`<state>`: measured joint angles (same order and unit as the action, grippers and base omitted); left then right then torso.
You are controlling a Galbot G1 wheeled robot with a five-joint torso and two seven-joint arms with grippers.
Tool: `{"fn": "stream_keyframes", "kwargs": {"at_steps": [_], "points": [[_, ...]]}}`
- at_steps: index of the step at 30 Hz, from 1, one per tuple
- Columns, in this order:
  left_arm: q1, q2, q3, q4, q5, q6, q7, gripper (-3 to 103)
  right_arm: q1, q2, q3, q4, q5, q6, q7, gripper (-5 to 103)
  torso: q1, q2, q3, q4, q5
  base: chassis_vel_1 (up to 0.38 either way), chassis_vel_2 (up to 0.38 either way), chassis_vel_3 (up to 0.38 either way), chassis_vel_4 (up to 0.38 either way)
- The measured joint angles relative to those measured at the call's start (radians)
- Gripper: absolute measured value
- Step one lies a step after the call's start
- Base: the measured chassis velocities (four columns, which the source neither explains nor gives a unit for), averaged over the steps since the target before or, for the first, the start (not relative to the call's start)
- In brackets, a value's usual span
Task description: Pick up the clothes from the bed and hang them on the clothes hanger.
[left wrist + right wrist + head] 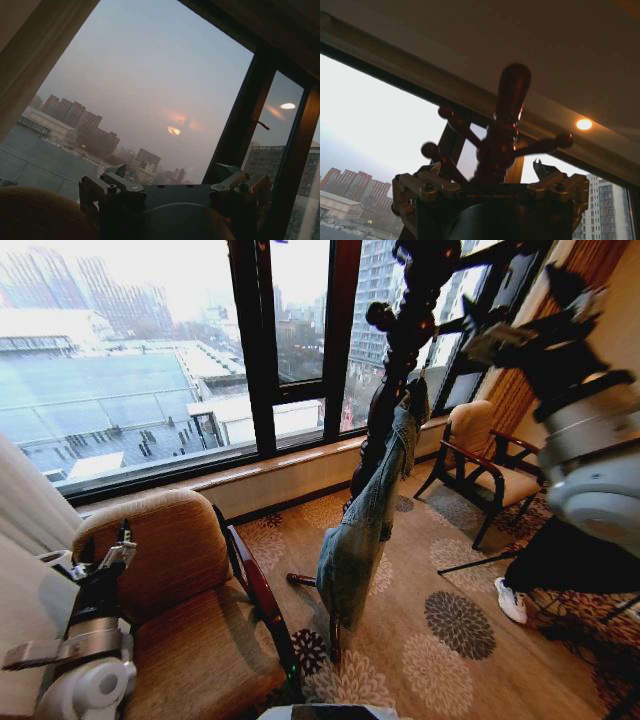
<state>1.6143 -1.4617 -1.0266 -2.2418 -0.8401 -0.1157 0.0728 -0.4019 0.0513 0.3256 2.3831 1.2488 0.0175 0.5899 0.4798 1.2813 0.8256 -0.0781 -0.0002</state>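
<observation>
On the wooden coat stand (395,390) by the window (150,350), the denim jacket (365,520) hangs, so the job looks done. Our right gripper (490,187), fingers apart, sits near the top; left gripper (110,560) waits, also apart, over the chair (190,620).

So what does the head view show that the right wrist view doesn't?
Only the head view shows the denim jacket hanging on the coat stand, two armchairs, the patterned carpet and the left gripper low by the near chair. Only the right wrist view shows a lit ceiling light. Both share the stand, the window and the right gripper, open.
</observation>
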Motion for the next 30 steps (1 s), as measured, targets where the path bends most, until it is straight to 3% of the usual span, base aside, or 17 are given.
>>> {"fn": "stream_keyframes", "kwargs": {"at_steps": [8,17,20,22,25,30], "points": [[-0.002,-0.002,0.015,-0.010,0.000,0.000,-0.001,100,0.038,-0.062,0.068,0.031,0.026,-0.042,0.042,100,0.000,0.000,0.000,0.0000,0.0001,0.000,0.000,0.000,0.000],[0.006,-0.009,0.002,-0.023,-0.005,0.001,-0.003,100,0.152,-0.092,-0.003,-0.048,0.002,-0.089,0.082,100,0.000,0.000,0.000,0.0004,0.0006,0.000,0.000,0.000,0.000],[0.002,-0.010,0.013,-0.023,-0.006,0.005,-0.004,100,0.244,-0.173,-0.043,-0.061,0.068,-0.147,0.119,100,0.000,0.000,0.000,0.0001,0.0002,0.000,0.000,0.000,0.000],[0.001,-0.010,0.016,-0.023,-0.006,0.005,-0.005,100,0.254,-0.184,-0.047,-0.062,0.077,-0.153,0.122,100,0.000,0.000,0.000,0.0001,0.0001,0.000,0.000,0.000,0.000],[-0.002,-0.006,0.048,-0.012,-0.003,0.006,-0.005,100,0.339,-0.274,-0.079,-0.064,0.150,-0.189,0.156,100,0.000,0.000,0.000,-0.0003,0.0001,0.000,0.000,0.000,0.000],[0.001,0.012,0.080,0.000,-0.001,0.007,-0.005,100,0.435,-0.358,-0.102,-0.026,0.249,-0.207,0.197,100,0.000,0.000,0.000,0.0001,0.0003,0.000,0.000,0.000,0.000]]}}
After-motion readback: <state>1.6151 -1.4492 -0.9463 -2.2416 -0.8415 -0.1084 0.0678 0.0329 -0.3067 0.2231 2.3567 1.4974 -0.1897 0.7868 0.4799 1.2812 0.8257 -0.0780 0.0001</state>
